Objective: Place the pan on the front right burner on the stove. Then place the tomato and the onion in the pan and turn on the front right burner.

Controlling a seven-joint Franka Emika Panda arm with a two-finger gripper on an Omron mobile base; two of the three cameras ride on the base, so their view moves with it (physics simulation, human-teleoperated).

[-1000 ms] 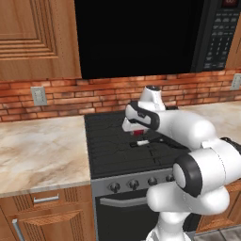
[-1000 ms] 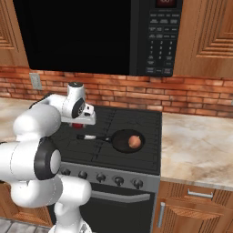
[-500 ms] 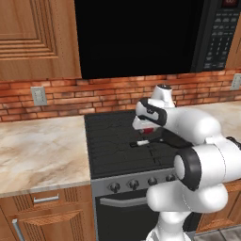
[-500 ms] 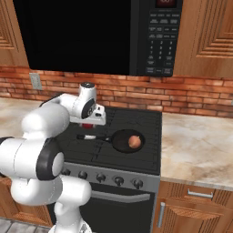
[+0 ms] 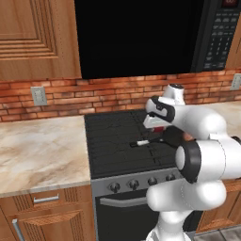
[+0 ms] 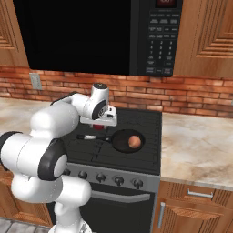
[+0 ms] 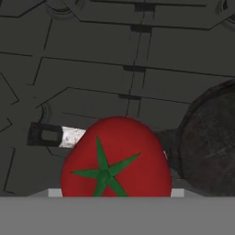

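The black pan (image 6: 122, 144) sits on the front right burner (image 6: 148, 154) of the stove (image 6: 136, 119), its long handle (image 6: 88, 136) pointing left. The tan-pink onion (image 6: 134, 141) lies inside the pan. My gripper (image 6: 98, 128) hovers over the handle, just left of the pan's bowl, shut on the red tomato (image 7: 119, 156). In the hand view the tomato hides the fingertips, with the handle (image 7: 69, 136) beneath it and the pan (image 7: 211, 147) to the right. From the left base view, the gripper (image 5: 158, 129) hangs above the handle (image 5: 141, 142), and the arm hides most of the pan.
A row of dark knobs (image 6: 101, 178) runs along the stove front above the oven handle bar (image 6: 120, 196). A microwave (image 6: 157, 36) hangs overhead. Marble counters (image 5: 40, 150) flank the stove, and a brick wall (image 6: 191, 98) stands behind.
The arm has swung to the right over the cooktop with the tomato in the gripper, from the stove's left half to just beside the pan. Pan and onion have stayed still.
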